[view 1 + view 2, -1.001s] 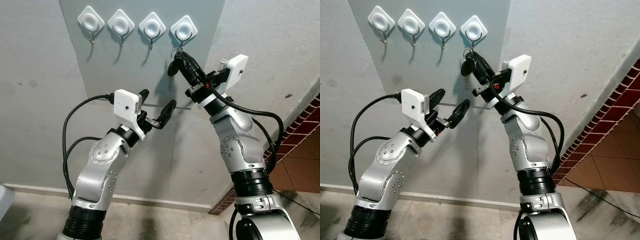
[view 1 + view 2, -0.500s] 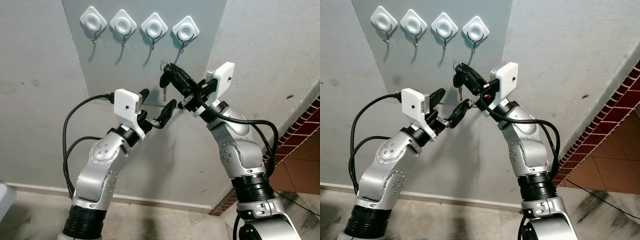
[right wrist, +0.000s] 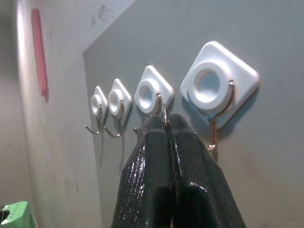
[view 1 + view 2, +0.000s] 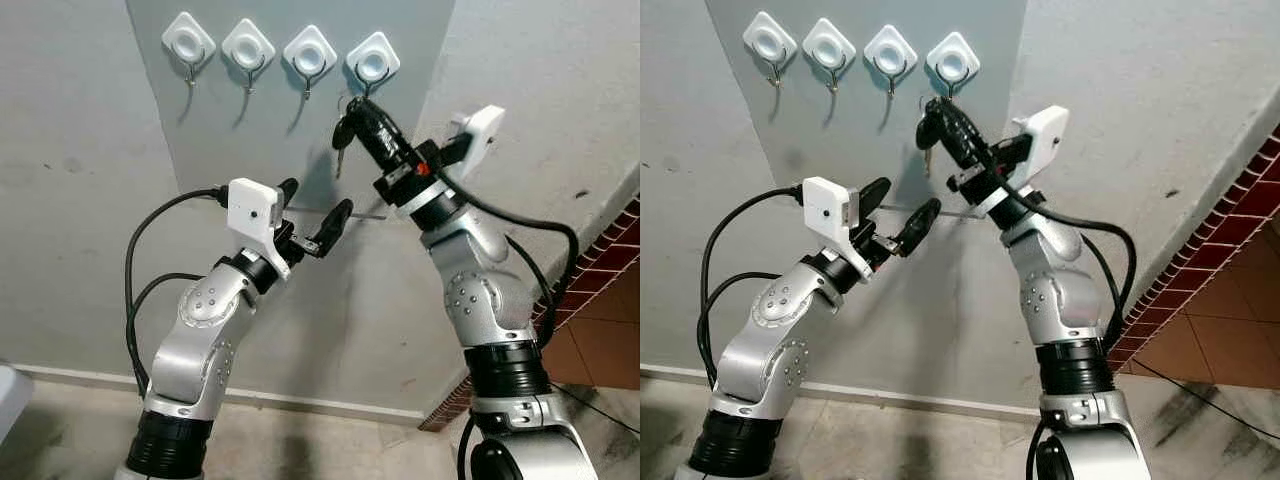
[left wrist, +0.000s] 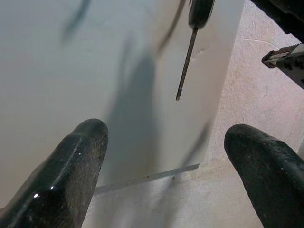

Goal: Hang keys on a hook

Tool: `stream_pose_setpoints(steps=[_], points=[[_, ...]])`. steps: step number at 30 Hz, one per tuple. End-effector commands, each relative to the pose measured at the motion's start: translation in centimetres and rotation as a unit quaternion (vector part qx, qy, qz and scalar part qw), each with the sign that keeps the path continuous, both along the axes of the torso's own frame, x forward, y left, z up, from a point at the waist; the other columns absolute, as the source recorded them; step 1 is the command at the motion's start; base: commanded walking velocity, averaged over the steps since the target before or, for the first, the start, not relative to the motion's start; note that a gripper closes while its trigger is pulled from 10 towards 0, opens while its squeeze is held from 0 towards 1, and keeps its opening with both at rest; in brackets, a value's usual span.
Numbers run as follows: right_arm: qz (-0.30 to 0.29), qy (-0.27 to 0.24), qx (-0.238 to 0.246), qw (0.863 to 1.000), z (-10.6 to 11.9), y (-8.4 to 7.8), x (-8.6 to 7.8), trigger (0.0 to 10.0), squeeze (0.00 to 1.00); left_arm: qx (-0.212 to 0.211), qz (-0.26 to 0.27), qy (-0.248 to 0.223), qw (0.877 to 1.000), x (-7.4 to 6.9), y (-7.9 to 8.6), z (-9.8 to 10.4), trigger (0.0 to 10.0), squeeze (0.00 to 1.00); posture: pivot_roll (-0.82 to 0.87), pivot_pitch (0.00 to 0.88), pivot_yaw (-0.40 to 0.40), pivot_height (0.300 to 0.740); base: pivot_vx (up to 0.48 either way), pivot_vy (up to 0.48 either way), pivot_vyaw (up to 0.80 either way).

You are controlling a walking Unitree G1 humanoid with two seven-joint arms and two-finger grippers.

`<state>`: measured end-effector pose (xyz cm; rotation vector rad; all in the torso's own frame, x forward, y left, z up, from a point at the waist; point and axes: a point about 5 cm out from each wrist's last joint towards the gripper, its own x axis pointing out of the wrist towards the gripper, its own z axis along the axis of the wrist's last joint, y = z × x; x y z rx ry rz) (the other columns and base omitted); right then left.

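Note:
Four white diamond-shaped hooks sit in a row on a grey panel; the rightmost hook (image 4: 372, 60) has a metal hook below its ring (image 3: 219, 83). My right gripper (image 4: 360, 108) is raised just below it, shut on the keys (image 4: 343, 131). The black key head and its thin blade (image 5: 185, 66) dangle under the fingers, and the key ring (image 3: 164, 112) pokes out above the pinched fingertips (image 3: 167, 130). My left gripper (image 4: 314, 206) is held lower and to the left, open, with nothing between its fingers (image 5: 78, 161), pointing at the panel.
The grey panel (image 4: 240, 130) is fixed to a pale plaster wall. The other three hooks (image 4: 248, 44) to the left carry nothing. A red brick-tile edge (image 4: 600, 260) runs down the right side. A white object (image 4: 6, 400) stands at the floor's lower left.
The right gripper, which had dipped down and to the left with the keys half a second ago, has swung back up under the rightmost hook. The left arm has stayed still.

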<state>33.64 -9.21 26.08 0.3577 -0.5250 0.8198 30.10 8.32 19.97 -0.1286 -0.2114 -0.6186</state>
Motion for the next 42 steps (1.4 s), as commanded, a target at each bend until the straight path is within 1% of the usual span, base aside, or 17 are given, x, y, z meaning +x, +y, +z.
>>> stream_pose_setpoints(steps=[1, 3, 5, 7, 9, 10, 11, 12, 14, 20, 28, 30, 37, 42], points=[[0.005, -0.003, 0.027, 1.0, 1.1, -0.3, 0.0, 10.0, 0.0, -0.003, -0.007, -0.01, 1.0, -0.1, -0.1, 0.7, 10.0, 0.0, 0.04, 0.05, -0.019, 0.74, 0.0, 0.0, 0.0], [0.009, 0.012, 0.044, 0.999, 1.1, -0.5, 0.1, 10.0, 0.0, -0.002, -0.007, -0.01, 1.0, -0.1, -0.1, 0.7, 10.0, 0.0, 0.04, 0.05, -0.019, 0.74, 0.0, 0.0, 0.0], [0.009, 0.013, 0.045, 0.999, 1.0, -0.5, 0.1, 10.0, 0.0, -0.002, -0.007, -0.01, 1.0, -0.1, -0.1, 0.7, 10.0, 0.0, 0.04, 0.052, -0.019, 0.74, 0.0, 0.0, 0.0], [0.017, 0.029, 0.062, 0.997, 0.9, -0.6, 0.2, 10.0, 0.0, -0.003, -0.006, -0.01, 1.0, 0.0, -0.1, 0.7, 10.0, 0.0, 0.04, 0.052, -0.019, 0.74, 0.0, 0.0, 0.0], [0.02, 0.034, 0.067, 0.997, 0.9, -0.6, 0.2, 10.0, 0.0, -0.003, -0.006, -0.01, 1.0, 0.0, -0.1, 0.7, 10.0, 0.0, 0.04, 0.052, -0.019, 0.74, 0.0, 0.0, 0.0], [0.031, 0.049, 0.083, 0.995, 0.7, -0.7, 0.2, 10.0, 0.0, -0.003, -0.006, -0.01, 1.0, 0.0, -0.1, 0.7, 10.0, 0.0, 0.04, 0.052, -0.019, 0.74, 0.0, 0.0, 0.0], [0.031, 0.049, 0.083, 0.995, 0.7, -0.7, 0.2, 10.0, 0.0, -0.003, -0.006, -0.01, 1.0, 0.0, -0.1, 0.7, 10.0, 0.0, 0.04, 0.052, -0.019, 0.74, 0.0, 0.0, 0.0], [0.047, 0.065, 0.099, 0.992, 0.5, -0.7, 0.2, 10.0, 0.0, -0.003, -0.006, -0.01, 1.0, 0.0, -0.1, 0.7, 10.0, 0.0, 0.05, 0.052, -0.019, 0.74, 0.0, 0.0, 0.0], [0.059, 0.074, 0.107, 0.99, 0.3, -0.7, 0.2, 10.0, 0.0, -0.004, -0.005, -0.01, 1.0, 0.0, -0.1, 0.8, 10.0, 0.0, 0.05, 0.052, -0.019, 0.74, 0.0, 0.0, 0.0], [0.063, 0.09, 0.128, 0.986, 0.0, -0.8, 0.3, 10.0, 0.0, -0.003, -0.004, -0.011, 1.0, -0.1, 0.0, 0.8, 10.0, 0.0, 0.05, 0.051, -0.019, 0.74, 0.0, 0.0, 0.0], [0.053, 0.1, 0.134, 0.985, -0.5, -1.0, 0.5, 10.0, 0.0, -0.002, -0.002, -0.011, 1.0, -0.1, 0.1, 0.8, 10.0, 0.0, 0.06, 0.051, -0.019, 0.74, 0.0, 0.0, 0.0], [0.044, 0.109, 0.145, 0.982, -0.7, -1.4, 0.8, 10.0, 0.0, -0.003, -0.001, -0.011, 1.0, -0.1, 0.1, 0.8, 10.0, 0.0, 0.06, 0.051, -0.019, 0.74, 0.0, 0.0, 0.0], [0.018, 0.128, 0.153, 0.98, -1.5, -2.0, 1.4, 10.0, 0.0, -0.003, -0.002, -0.012, 1.0, -0.1, 0.1, 0.9, 10.0, 0.0, 0.06, 0.046, -0.017, 0.74, 0.0, 0.0, 0.0], [0.012, 0.141, 0.164, 0.976, -2.0, -2.3, 1.6, 10.0, 0.0, -0.003, -0.003, -0.013, 1.0, -0.1, 0.1, 0.9, 10.0, 0.0, 0.06, 0.044, -0.017, 0.74, 0.0, 0.0, 0.0]])
